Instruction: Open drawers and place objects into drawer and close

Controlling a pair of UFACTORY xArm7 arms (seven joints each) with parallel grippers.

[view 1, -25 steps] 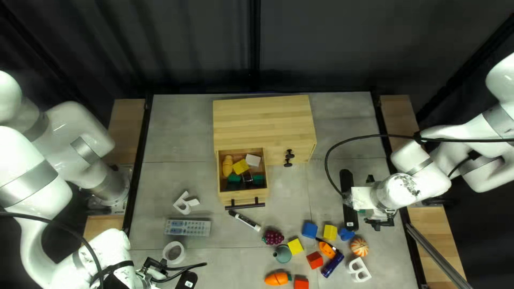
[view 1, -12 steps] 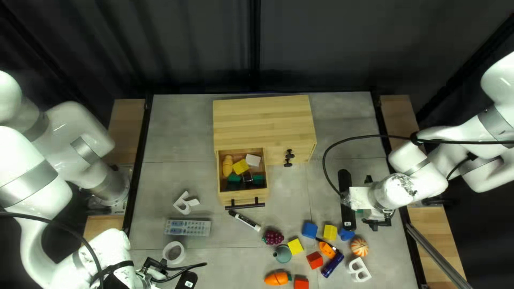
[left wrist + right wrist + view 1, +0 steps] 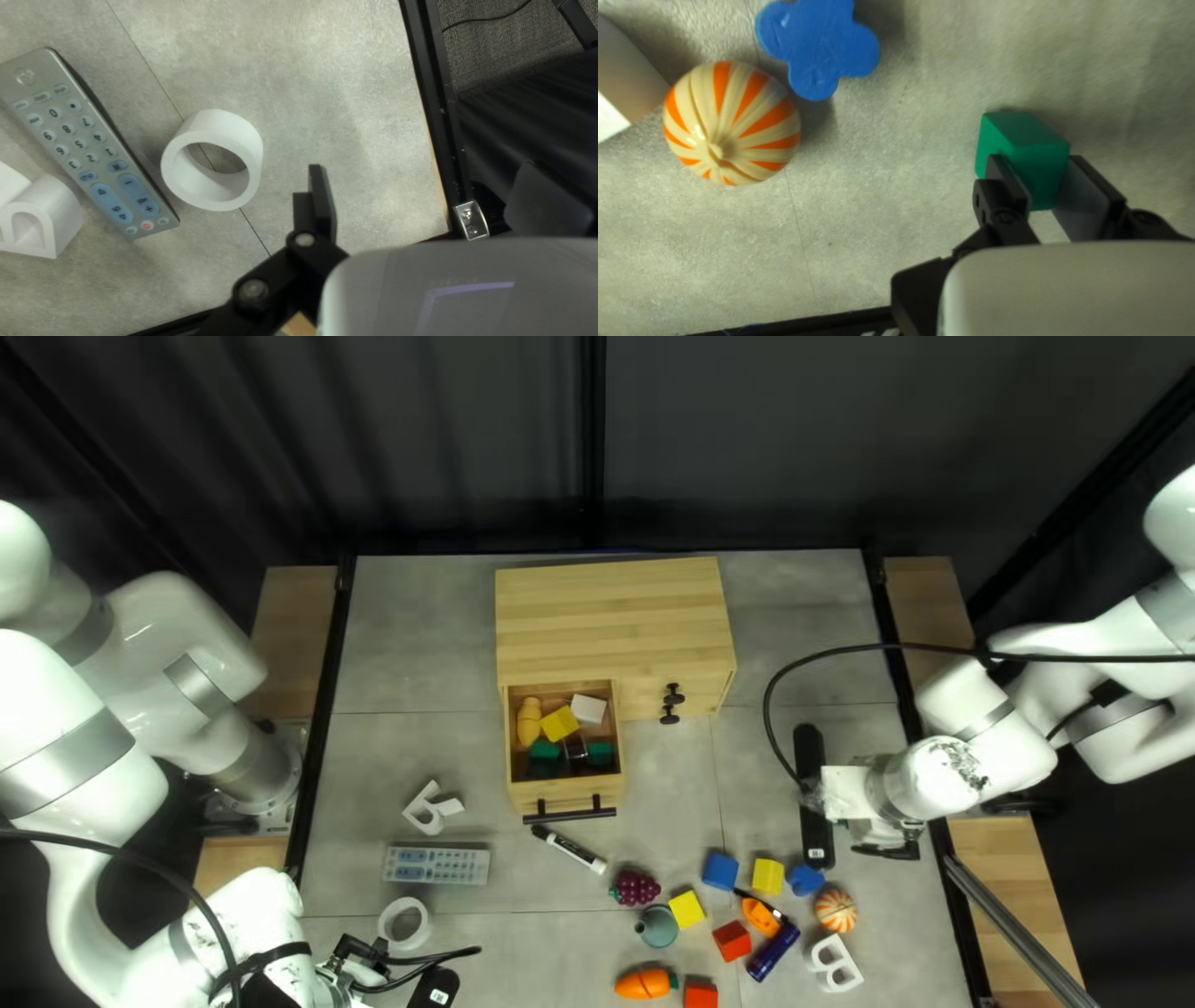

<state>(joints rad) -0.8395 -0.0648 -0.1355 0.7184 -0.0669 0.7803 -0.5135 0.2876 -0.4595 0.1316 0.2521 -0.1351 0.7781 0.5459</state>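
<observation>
Green block (image 3: 1030, 134) pinched in the right gripper (image 3: 1037, 165); left gripper (image 3: 443, 180) spread wide. Ahead of neither, the drawer (image 3: 567, 798) is open, toys (image 3: 560, 723) inside. I think filling and shutting are left.

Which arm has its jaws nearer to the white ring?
Left. The left jaws are close beside the ring; the right jaws are away at the right of the top left view, around the green block.

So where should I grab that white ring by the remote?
I'd come from straight above and pinch the white ring by its wall, on the side away from the remote: it lies flat, hole up, and the remote crowds its other side.
</observation>
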